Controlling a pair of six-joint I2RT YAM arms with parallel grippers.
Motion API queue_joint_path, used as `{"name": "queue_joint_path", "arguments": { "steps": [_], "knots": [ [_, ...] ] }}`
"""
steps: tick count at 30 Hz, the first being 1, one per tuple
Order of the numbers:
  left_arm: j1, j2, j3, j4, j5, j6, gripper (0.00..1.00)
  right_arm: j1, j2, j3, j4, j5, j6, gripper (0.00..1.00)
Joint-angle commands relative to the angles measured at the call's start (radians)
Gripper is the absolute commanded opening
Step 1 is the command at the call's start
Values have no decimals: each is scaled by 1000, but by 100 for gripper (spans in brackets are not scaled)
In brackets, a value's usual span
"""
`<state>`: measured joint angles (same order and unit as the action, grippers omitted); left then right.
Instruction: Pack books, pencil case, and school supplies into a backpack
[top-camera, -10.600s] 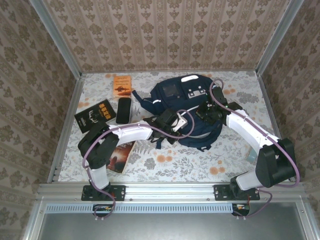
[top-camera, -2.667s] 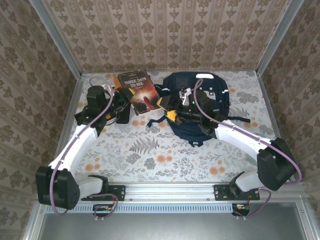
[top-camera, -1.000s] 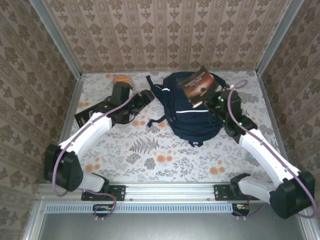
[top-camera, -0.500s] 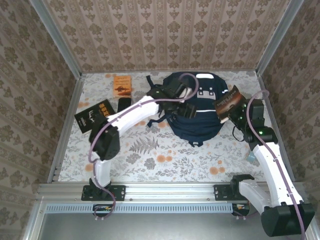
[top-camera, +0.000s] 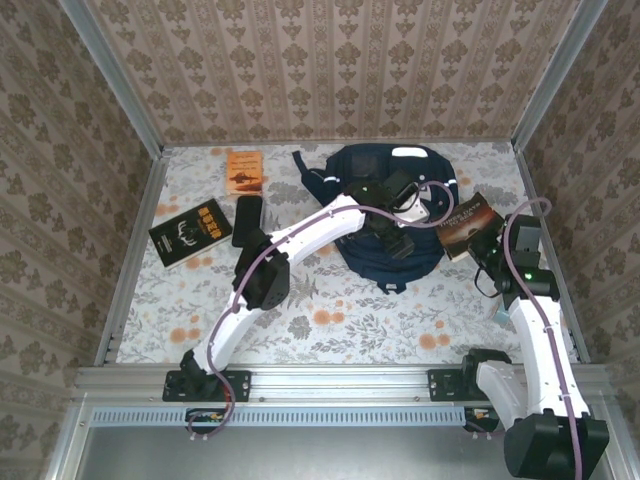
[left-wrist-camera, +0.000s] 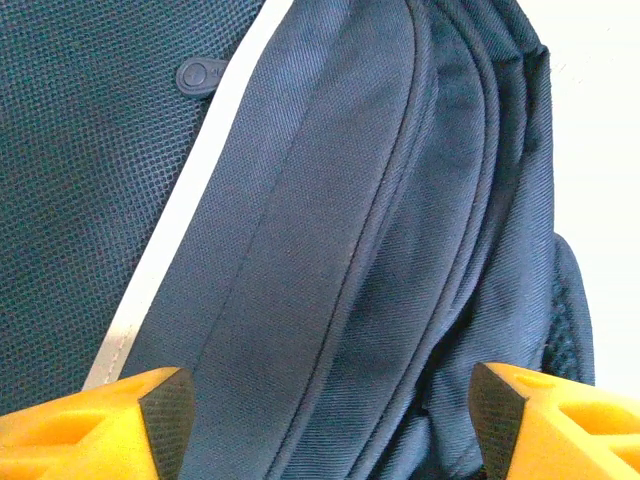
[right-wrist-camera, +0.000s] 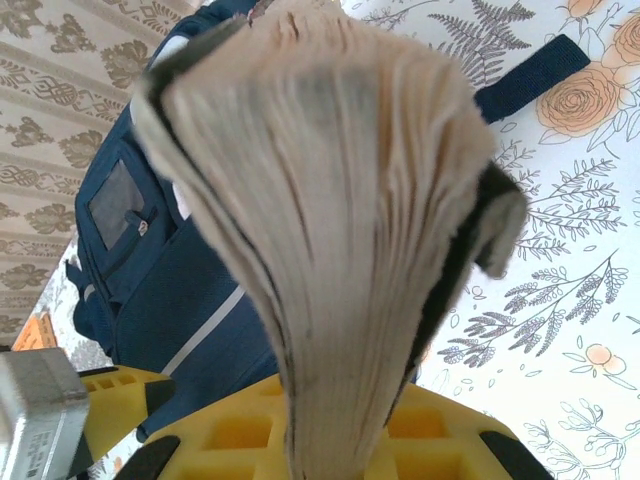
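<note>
Not much is packed yet, as far as I can see. The backpack (top-camera: 385, 205) lies toward the back of the worktop (top-camera: 380, 330), a little right of centre, and nothing shows inside it; I can't tell whether its main zip is open. The dark brown book (top-camera: 468, 218) is up off the cloth just right of the bag, clamped by its lower edge in the right gripper (top-camera: 487, 243), whose jaws are pinched tight on it. The right wrist view looks straight at its fanned page edges (right-wrist-camera: 330, 200), with the backpack (right-wrist-camera: 170, 260) behind.

The left gripper (top-camera: 397, 238) hangs over the bag's front with its jaws spread wide and holding nothing. The left wrist view shows navy fabric and seams (left-wrist-camera: 330, 250) between the orange fingertips (left-wrist-camera: 150, 420).

Left to do: the orange book (top-camera: 243, 172), the pencil case (top-camera: 247, 220) and the black book with gold lettering (top-camera: 190, 233) all lie on the left side, well apart from the bag.

Room is tight on the right, where the held book sits between the backpack and the right wall (top-camera: 580, 150). The left arm (top-camera: 310, 230) reaches across the middle. The orange book is close to the back wall (top-camera: 340, 70). The near half of the worktop is open for swinging.
</note>
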<state>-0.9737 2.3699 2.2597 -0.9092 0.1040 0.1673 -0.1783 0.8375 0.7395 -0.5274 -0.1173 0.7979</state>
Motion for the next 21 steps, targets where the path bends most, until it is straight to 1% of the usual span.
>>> {"name": "queue_joint_path", "arguments": {
  "steps": [1,6,8,12,21],
  "knots": [
    [9,27,40,-38,-9,86,75,-25,-42,8,-38,-34,-19,10],
    [10,44,40,-28,5,130,74,-35,-77,51,-67,-61,-16,11],
    [11,56,41,-21,-16,133,74,-36,-85,72,-87,-62,-17,11],
    [19,75,62,-10,-60,113,69,-36,-105,100,-110,-57,-17,11],
    [25,112,96,20,-161,105,64,-36,-118,166,-158,-45,-35,10]
  ]
}}
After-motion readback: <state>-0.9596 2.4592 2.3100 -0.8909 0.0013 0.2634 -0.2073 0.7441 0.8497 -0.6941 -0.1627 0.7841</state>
